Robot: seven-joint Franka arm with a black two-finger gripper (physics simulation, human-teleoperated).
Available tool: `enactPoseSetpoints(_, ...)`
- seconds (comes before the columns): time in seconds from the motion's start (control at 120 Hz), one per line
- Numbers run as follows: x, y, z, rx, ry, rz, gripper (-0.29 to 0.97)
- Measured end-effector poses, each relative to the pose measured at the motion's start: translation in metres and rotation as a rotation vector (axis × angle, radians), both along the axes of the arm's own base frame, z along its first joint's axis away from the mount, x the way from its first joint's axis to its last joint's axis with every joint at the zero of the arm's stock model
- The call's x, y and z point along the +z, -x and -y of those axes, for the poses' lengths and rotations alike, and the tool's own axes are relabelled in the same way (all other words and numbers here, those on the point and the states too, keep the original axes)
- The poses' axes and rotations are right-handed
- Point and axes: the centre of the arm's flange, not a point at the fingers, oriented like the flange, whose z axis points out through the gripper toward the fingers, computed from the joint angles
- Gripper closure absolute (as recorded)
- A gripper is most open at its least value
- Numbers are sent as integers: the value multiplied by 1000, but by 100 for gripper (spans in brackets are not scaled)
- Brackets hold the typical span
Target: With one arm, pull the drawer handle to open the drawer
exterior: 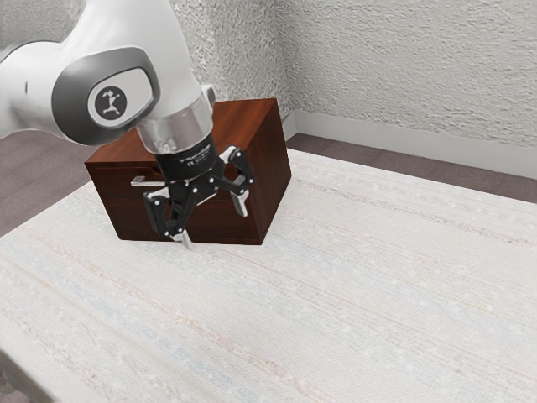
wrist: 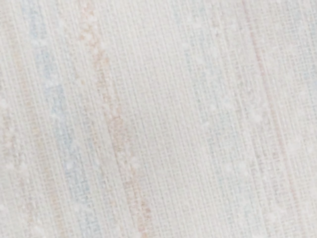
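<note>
- The dark wooden drawer [exterior: 262, 164] stands on the pale table [exterior: 377, 294], its front face turned toward the exterior view's lower left.
- Its handle [exterior: 143, 180] is a light bar with its long axis level along this front.
- The gripper [exterior: 215, 223] hangs just before the front, pointing down, fingers spread wide and holding nothing.

The white arm [exterior: 50, 67] is extended from the exterior view's upper left and is bent downward in front of the drawer box [exterior: 262, 143]. The black gripper [exterior: 213, 223] is held before the box's front face and pointed down at a tilt. Its two fingers are spread wide, and nothing is clasped between them.
</note>
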Motion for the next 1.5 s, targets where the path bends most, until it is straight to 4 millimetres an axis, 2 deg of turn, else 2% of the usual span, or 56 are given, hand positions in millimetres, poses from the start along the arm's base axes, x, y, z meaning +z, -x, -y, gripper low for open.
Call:
enactPoseSetpoints(0.133, 6, 4, -9, 19, -18, 14, 0)
enactPoseSetpoints(0.217, 9, 10, -65, 124, -39, 17, 0)
enactPoseSetpoints(0.342, 26, 21, -89, 179, -54, 46, 0)
enactPoseSetpoints(0.492, 39, 45, -159, 330, -56, 67, 0)
enactPoseSetpoints(0.542, 39, 49, -173, 374, -58, 66, 0)
enactPoseSetpoints(0.633, 36, 48, -175, 414, -67, 57, 0)
enactPoseSetpoints(0.75, 25, 35, -177, 424, -42, 41, 0)
enactPoseSetpoints(0.883, 14, 32, -204, 469, 2, 37, 0)
enactPoseSetpoints(1.033, 9, 32, -221, 500, 30, 39, 0)
enactPoseSetpoints(1.2, -7, 29, -241, 530, 61, 21, 0)
enactPoseSetpoints(1.292, -18, 21, -249, 536, 74, 18, 0)
enactPoseSetpoints(1.392, -24, 9, -258, 537, 83, 33, 0)
enactPoseSetpoints(1.5, -28, 5, -265, 546, 88, 41, 0)
